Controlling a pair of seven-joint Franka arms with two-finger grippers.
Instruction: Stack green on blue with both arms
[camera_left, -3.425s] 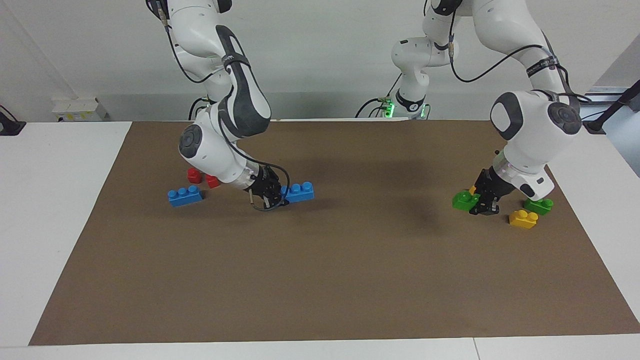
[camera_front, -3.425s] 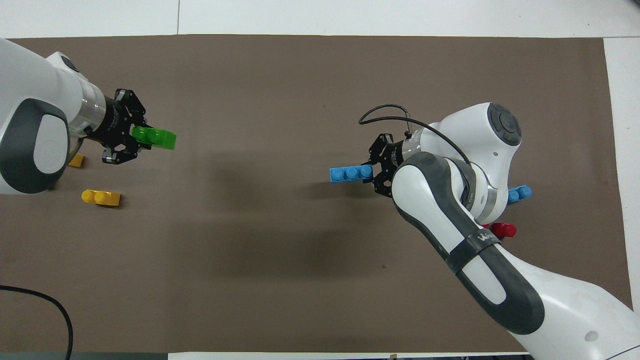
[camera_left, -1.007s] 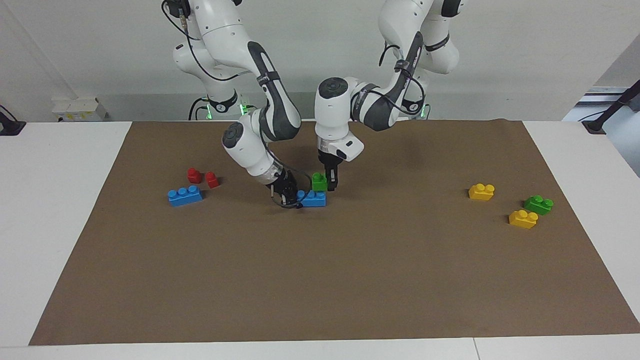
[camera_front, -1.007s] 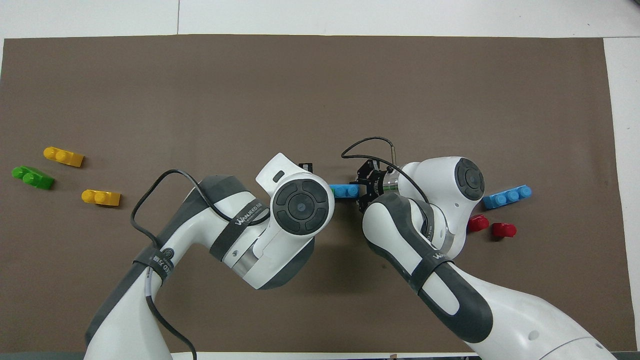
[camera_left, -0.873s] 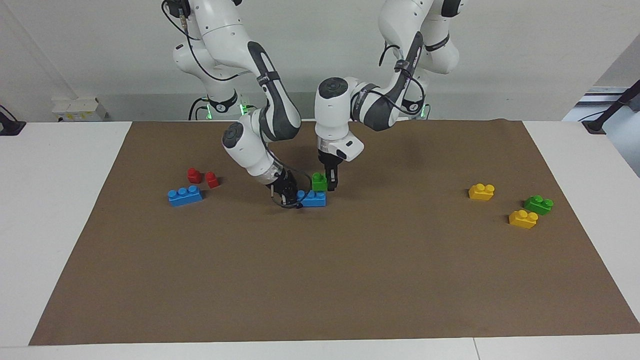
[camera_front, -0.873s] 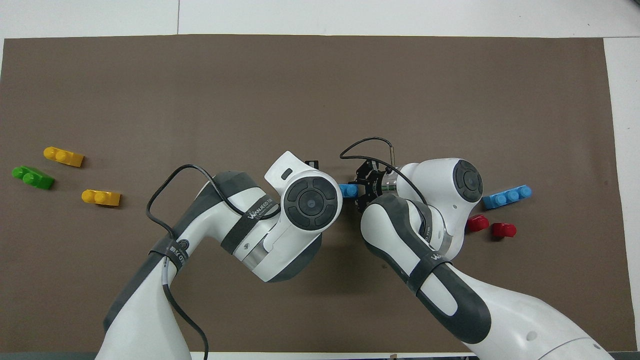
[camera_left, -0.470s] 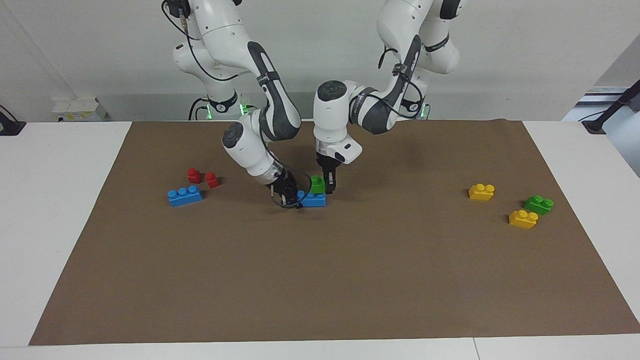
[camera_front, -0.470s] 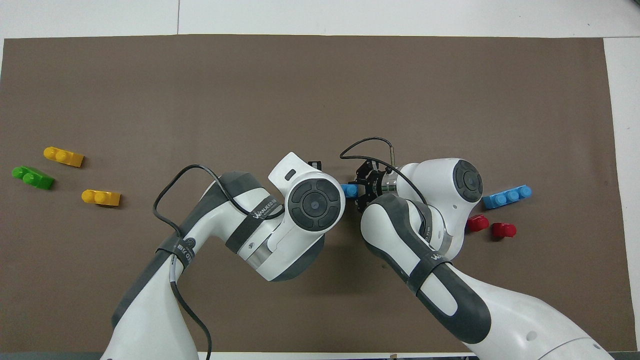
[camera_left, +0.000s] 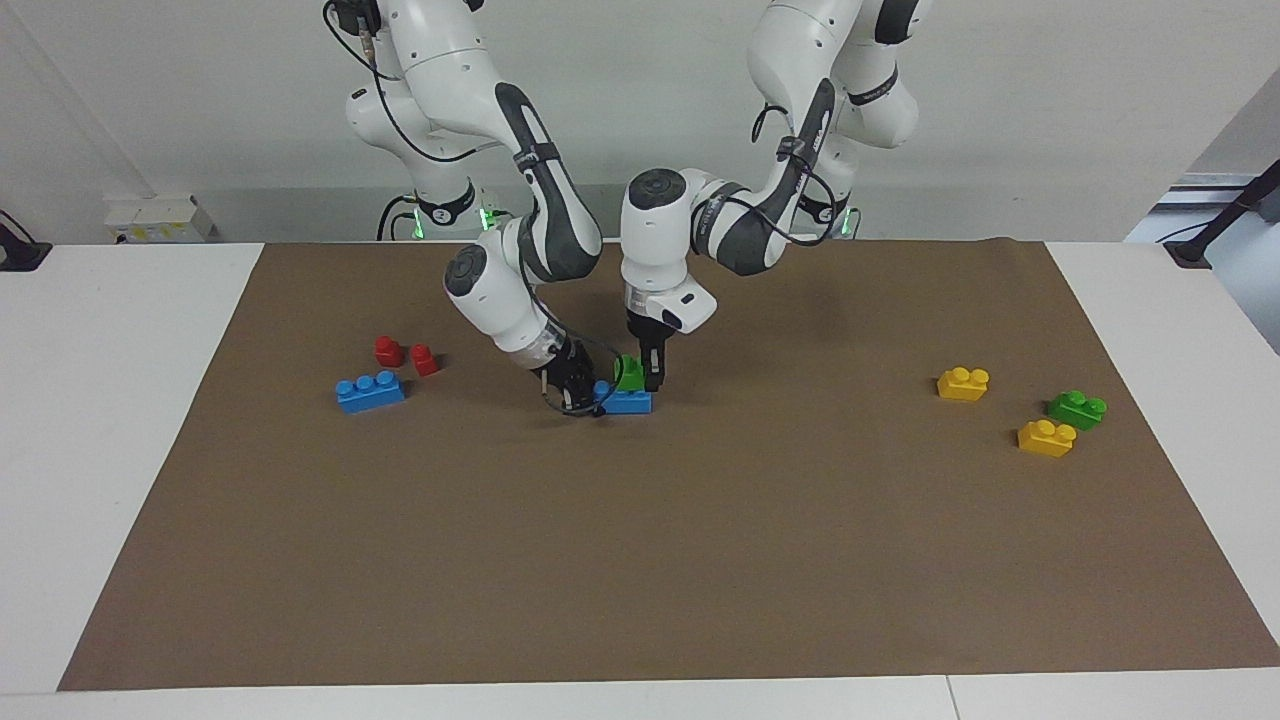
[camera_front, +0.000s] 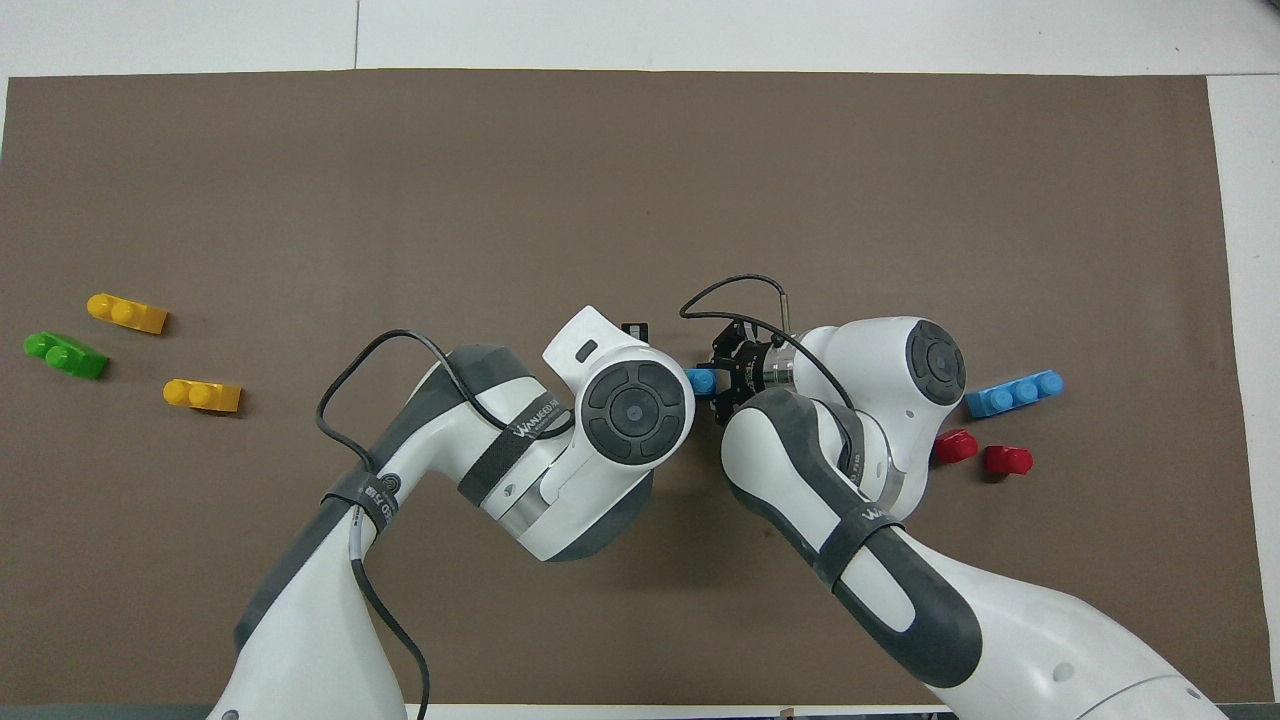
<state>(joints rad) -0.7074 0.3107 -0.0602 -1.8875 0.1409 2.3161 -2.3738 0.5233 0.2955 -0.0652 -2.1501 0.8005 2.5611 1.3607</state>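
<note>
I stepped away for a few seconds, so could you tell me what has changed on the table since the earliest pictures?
The left arm came from the table's end to the middle. The right end effector lowered its blue brick and holds it on the mat; the left end effector brought the green brick and has lowered it, tilted, onto the blue one. The other blue brick, red pieces, yellow bricks and second green brick stayed put.

Glossy moulded plastic: green brick (camera_left: 630, 375), blue brick (camera_left: 627, 401). Matt brown paper-like mat (camera_left: 700, 540). Smooth white table (camera_left: 90, 420). Glossy white arm shells.
</note>
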